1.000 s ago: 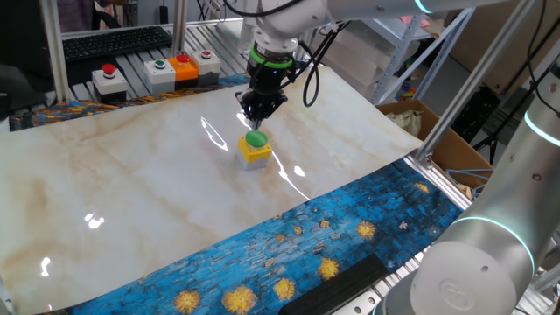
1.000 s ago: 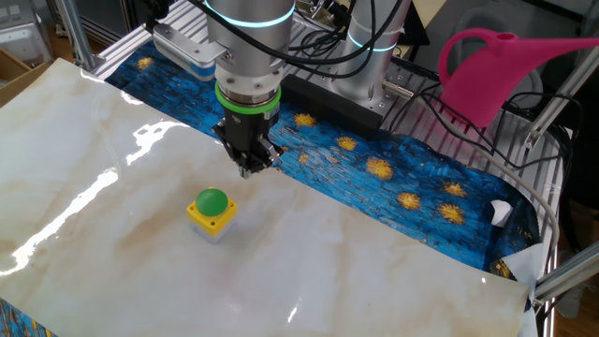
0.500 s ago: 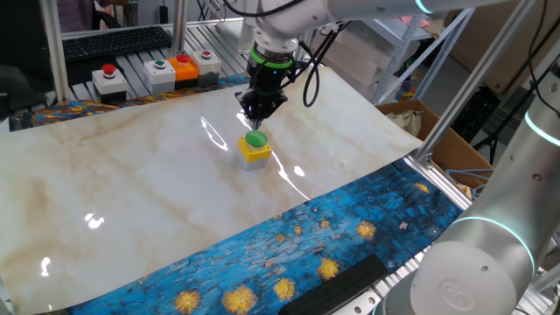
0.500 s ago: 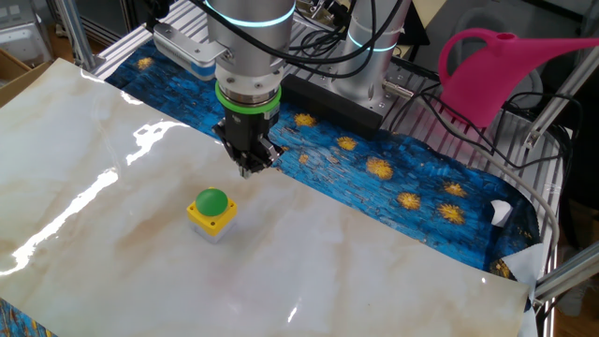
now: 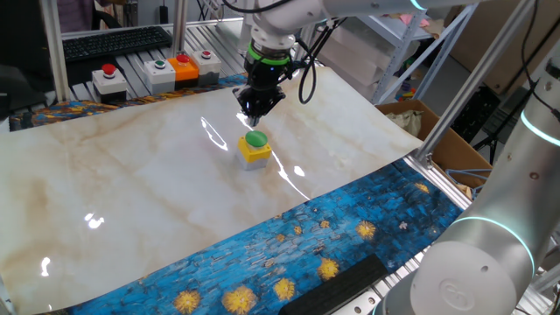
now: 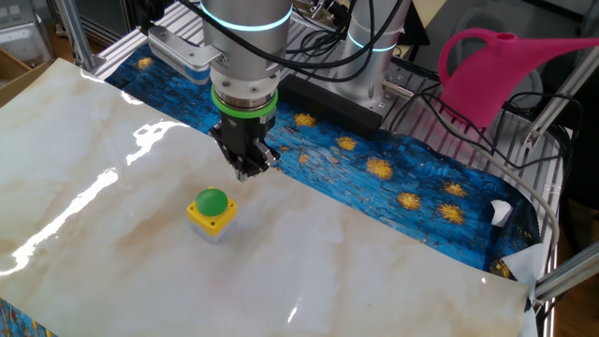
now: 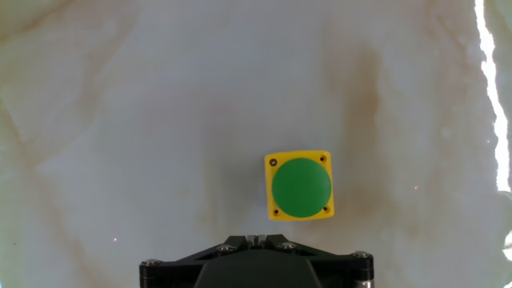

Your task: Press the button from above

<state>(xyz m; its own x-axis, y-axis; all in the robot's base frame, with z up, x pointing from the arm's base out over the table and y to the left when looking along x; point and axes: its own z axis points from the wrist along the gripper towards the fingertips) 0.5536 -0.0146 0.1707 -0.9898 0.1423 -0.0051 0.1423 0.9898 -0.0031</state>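
My arm (image 6: 245,42) is glossy silver-white with a glowing cyan light ring near the top of the wrist link and a bright green band just above the tool. Below that band sits the black gripper (image 6: 244,169), chunky and tapering to a narrow dark tip. Black cables (image 5: 308,61) loop off the wrist in a loose bundle. In the hand view I only see the gripper's black housing (image 7: 258,262) along the bottom edge, with small silver screws on its angled face.

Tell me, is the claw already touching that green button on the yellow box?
No. In the other fixed view the claw hangs above the table, up and to one side of the green button, with bare marble showing between them.
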